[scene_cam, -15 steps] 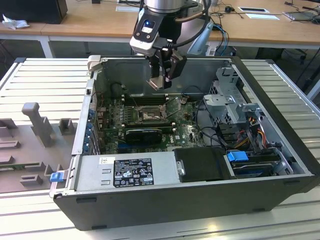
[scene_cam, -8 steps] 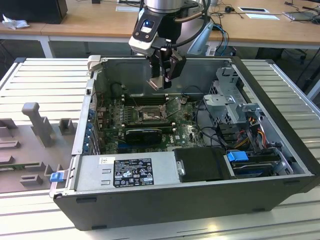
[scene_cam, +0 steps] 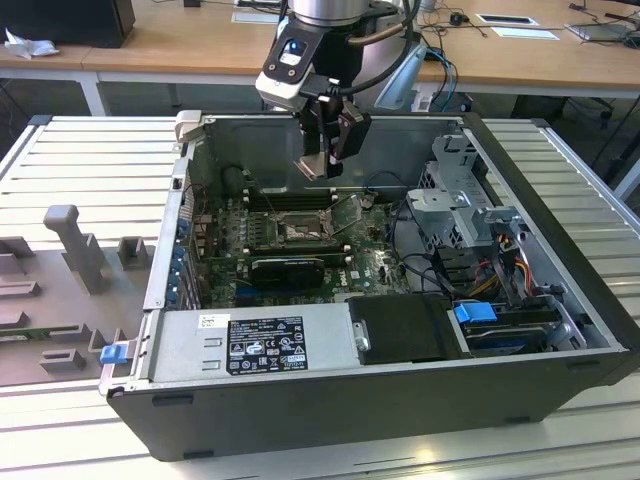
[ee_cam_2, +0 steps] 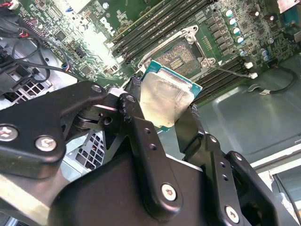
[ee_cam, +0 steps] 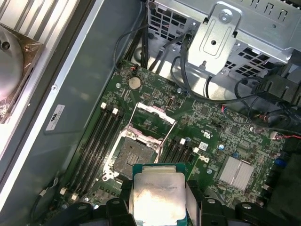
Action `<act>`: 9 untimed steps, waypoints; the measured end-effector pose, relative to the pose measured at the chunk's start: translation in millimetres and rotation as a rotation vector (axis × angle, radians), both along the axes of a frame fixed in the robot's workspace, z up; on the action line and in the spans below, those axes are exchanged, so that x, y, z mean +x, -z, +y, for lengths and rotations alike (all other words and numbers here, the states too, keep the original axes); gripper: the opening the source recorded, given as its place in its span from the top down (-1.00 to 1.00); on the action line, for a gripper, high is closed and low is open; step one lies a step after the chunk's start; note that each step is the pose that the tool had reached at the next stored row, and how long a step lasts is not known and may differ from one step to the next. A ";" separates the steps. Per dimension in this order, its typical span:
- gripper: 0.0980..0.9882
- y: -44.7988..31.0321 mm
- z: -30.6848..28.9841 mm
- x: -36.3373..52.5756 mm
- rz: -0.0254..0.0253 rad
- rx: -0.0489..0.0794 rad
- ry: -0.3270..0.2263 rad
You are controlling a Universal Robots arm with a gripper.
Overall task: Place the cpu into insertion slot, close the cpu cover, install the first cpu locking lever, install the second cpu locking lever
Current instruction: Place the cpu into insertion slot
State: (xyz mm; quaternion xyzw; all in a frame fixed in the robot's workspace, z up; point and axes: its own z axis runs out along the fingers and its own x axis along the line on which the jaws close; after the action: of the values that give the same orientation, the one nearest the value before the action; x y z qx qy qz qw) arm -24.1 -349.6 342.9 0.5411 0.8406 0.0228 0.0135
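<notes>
claw (ee_cam_2: 163, 100): I am clamping the cpu (ee_cam: 157, 195) by its edges.
insertion slot (scene_cam: 298, 232): lying uncovered, six o'clock from me, exterior view.

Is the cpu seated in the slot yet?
No: in the first wrist view the gripper holds the cpu, apart from the bare slot.

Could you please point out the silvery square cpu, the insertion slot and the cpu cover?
silvery square cpu (ee_cam: 157, 197): first wrist view, centre of face.
dark-framed insertion slot (ee_cam: 131, 155): first wrist view, brownish-grey centre.
thin silvery cpu cover (ee_cam: 156, 113): first wrist view, one frame bar.
</notes>
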 end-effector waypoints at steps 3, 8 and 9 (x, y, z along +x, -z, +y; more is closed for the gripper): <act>0.02 0.0 0.0 0.0 0.0000 0.000 0.008; 0.02 0.1 0.0 0.0 0.0000 0.000 0.025; 0.02 0.2 0.0 0.0 0.0000 0.000 0.028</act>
State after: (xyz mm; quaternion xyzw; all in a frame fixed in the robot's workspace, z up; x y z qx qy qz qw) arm -24.1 -349.6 342.7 0.5526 0.8330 0.0226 0.0138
